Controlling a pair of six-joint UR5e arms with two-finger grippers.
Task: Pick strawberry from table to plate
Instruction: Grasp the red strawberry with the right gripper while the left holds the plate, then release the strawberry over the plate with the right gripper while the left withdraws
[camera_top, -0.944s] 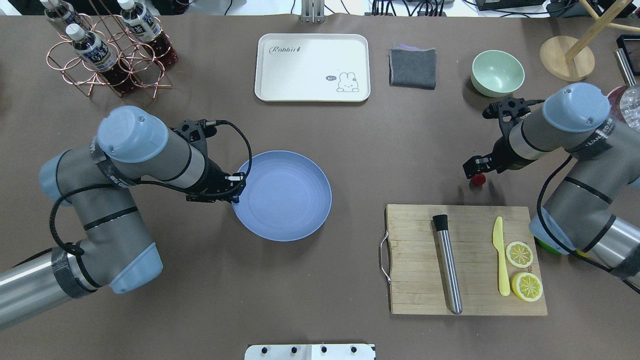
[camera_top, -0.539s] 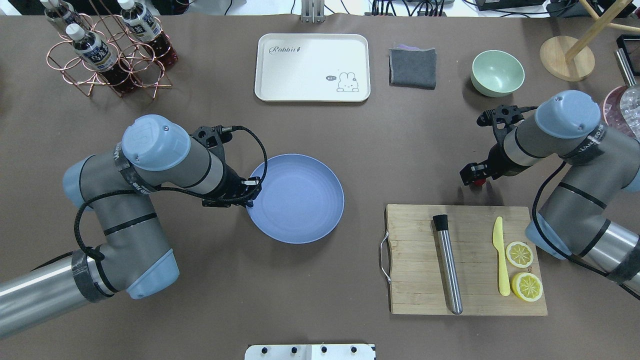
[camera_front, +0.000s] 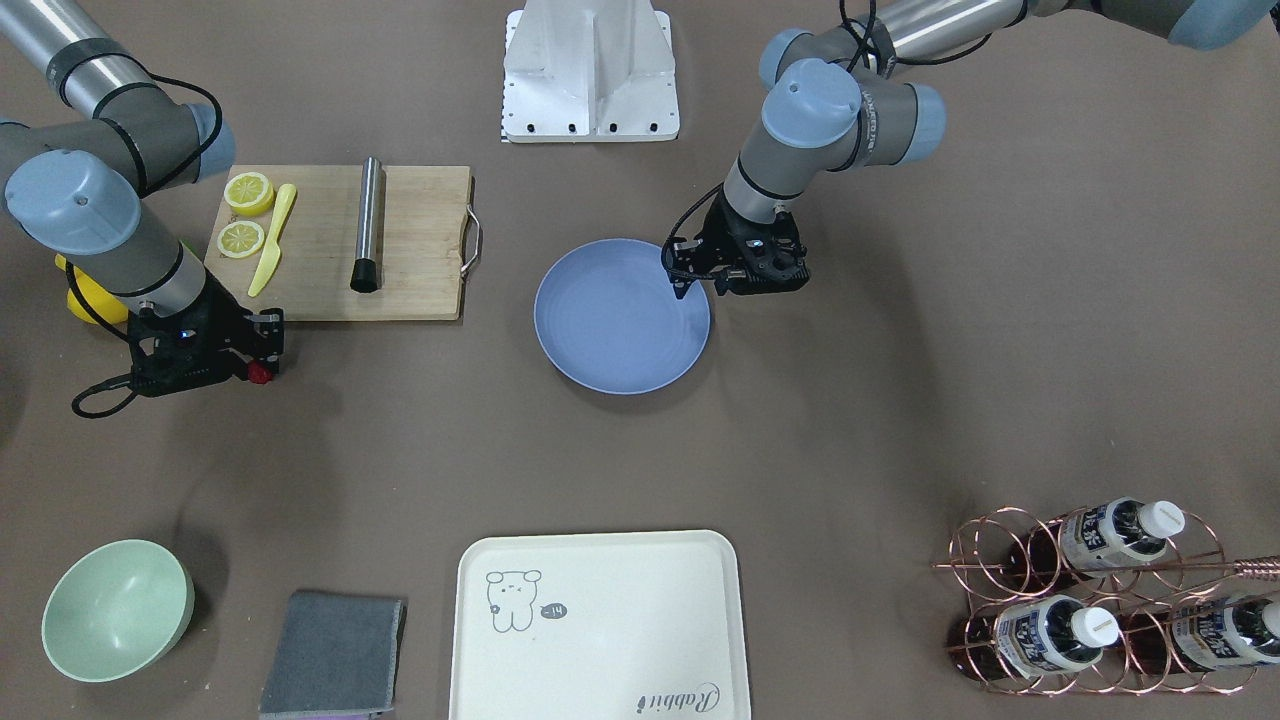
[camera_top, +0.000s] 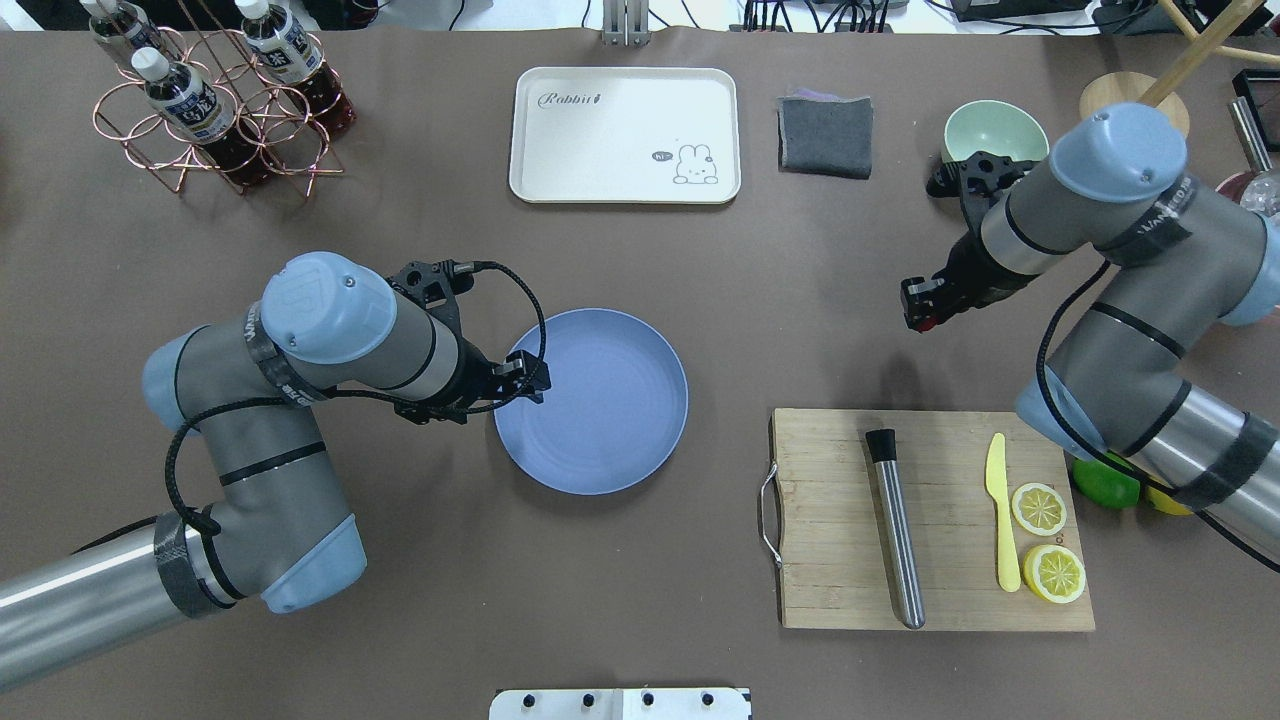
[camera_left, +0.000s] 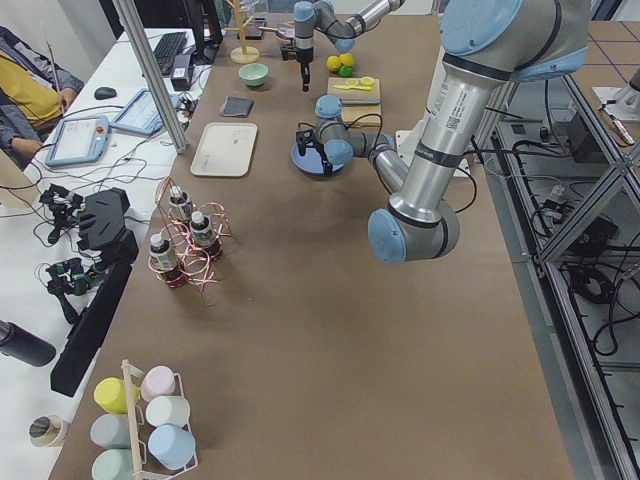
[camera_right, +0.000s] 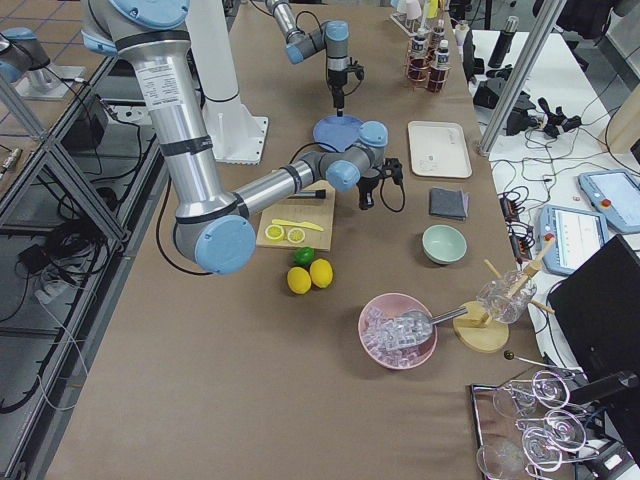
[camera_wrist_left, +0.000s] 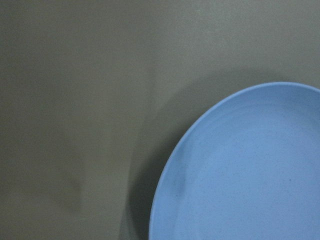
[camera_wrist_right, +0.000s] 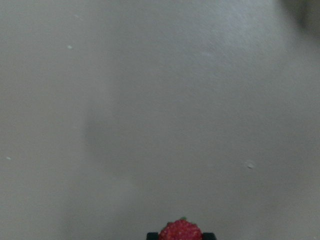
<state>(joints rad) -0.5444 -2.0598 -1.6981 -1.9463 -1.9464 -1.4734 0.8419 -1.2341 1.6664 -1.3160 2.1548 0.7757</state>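
The strawberry (camera_top: 930, 322) is small and dark red, and my right gripper (camera_top: 922, 306) is shut on it above the table (camera_top: 780, 300), right of the plate. It shows as a red spot at the fingertips in the front-facing view, strawberry (camera_front: 261, 373), and at the bottom edge of the right wrist view, strawberry (camera_wrist_right: 180, 231). The blue-grey plate (camera_top: 610, 420) lies mid-table with nothing on it. My left gripper (camera_top: 537, 378) hangs over the plate's left rim. Whether its fingers are open or shut I cannot tell. The left wrist view shows only the plate (camera_wrist_left: 250, 175) and table.
A wooden cutting board (camera_top: 830, 560) right of the plate carries a steel rod (camera_top: 897, 530), a yellow knife (camera_top: 1002, 510) and two lemon halves. A lime (camera_top: 1105, 483) lies beside it. A cream tray (camera_top: 625, 135), grey cloth (camera_top: 826, 135), green bowl (camera_top: 990, 125) and bottle rack (camera_top: 215, 100) line the far side.
The plate first slid right with the left gripper at its rim, then stayed put while that gripper moved over it. The right gripper closed on the strawberry and lifted it off the table.
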